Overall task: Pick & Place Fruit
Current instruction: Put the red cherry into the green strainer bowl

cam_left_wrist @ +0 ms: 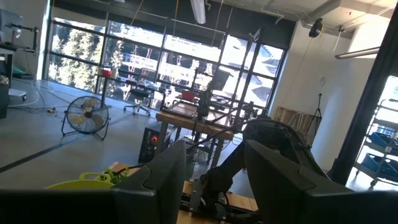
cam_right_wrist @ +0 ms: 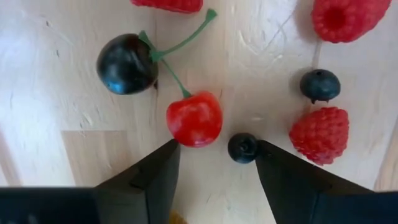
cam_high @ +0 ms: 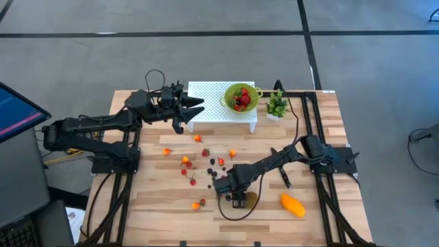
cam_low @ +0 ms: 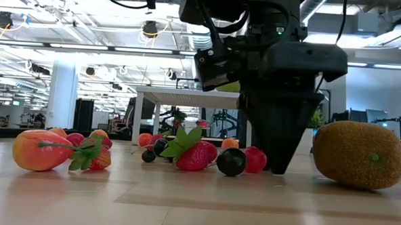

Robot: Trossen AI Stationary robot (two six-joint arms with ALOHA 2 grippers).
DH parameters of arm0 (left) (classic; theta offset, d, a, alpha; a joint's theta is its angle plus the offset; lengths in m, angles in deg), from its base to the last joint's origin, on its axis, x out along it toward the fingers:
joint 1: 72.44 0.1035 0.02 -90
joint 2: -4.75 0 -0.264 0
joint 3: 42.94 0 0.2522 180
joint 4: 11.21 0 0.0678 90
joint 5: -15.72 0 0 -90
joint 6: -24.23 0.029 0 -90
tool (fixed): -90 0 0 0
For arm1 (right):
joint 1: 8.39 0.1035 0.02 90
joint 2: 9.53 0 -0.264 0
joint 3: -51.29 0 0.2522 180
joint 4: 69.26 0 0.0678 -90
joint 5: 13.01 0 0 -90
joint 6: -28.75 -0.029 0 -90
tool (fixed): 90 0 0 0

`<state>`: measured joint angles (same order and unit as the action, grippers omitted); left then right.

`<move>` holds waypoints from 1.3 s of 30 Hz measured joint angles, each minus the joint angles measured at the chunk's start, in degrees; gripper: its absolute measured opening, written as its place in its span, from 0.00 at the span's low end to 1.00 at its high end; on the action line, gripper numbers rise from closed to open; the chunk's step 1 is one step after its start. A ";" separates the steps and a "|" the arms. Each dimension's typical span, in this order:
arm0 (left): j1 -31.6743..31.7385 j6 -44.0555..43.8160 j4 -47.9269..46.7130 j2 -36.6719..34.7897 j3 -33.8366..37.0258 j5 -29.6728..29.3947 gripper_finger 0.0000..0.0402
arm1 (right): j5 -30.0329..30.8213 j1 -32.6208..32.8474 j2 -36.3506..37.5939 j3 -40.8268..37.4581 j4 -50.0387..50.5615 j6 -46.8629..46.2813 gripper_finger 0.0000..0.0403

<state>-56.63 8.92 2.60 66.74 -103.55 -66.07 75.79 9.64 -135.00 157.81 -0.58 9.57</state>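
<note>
1. the step in hand looked like picking up small fruit: the right gripper (cam_high: 238, 200) was low over the near middle of the table (cam_high: 158, 206), pointing down among scattered pieces.
2. its jaws stood open and held nothing; in its wrist view a red cherry (cam_right_wrist: 194, 118) lay just beyond one fingertip and a small blueberry (cam_right_wrist: 243, 147) sat just inside the other, both resting on the wood.
3. the red cherry was joined by a green stem to a dark cherry (cam_right_wrist: 126, 63); two raspberries (cam_right_wrist: 319, 134) and a second blueberry (cam_right_wrist: 320, 84) lay close by.
4. the kiwi (cam_low: 359, 154) rested on the table just right of that gripper, and the mango (cam_high: 293, 205) lay further right, near the front edge.
5. more small berries (cam_high: 186, 163) were strewn across the middle of the table, left of the right gripper.
6. a green bowl (cam_high: 241, 97) with red fruit already in it stood on a white stand (cam_high: 206, 92) at the far side, beside a small plant (cam_high: 277, 105), so by my reading part of the job was done and much remained.
7. the left gripper (cam_high: 195, 107) hung at the left end of the stand with its jaws apart and nothing between them, apparently waiting.
8. the next move, as i judged it, called for centring the open jaws on one piece, most likely the red cherry or the blueberry, lowering fully, then closing gently so the round fruit would not squirt out sideways.
9. the shared stem could drag the dark cherry along.
</note>
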 joint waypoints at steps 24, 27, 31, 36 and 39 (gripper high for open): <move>0.00 0.00 0.00 0.00 0.00 -0.02 0.40 | 0.81 -0.49 0.07 0.18 -4.47 5.61 0.53; 0.00 0.00 -0.01 0.00 0.00 -0.02 0.40 | 0.80 -0.54 0.07 0.18 -4.83 7.08 0.56; 0.00 0.00 0.00 0.00 0.00 0.00 0.40 | 0.76 -0.54 0.12 0.18 -5.52 8.38 0.57; 0.00 0.00 -0.01 0.00 0.00 0.00 0.40 | 0.58 -0.54 0.15 0.18 -5.89 9.31 0.56; 0.00 0.00 0.00 0.00 0.00 -0.01 0.40 | 0.45 -0.54 0.15 0.18 -5.91 9.99 0.53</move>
<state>-56.63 8.92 2.60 66.74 -103.55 -66.08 76.24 9.11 -134.85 157.99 -6.49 19.55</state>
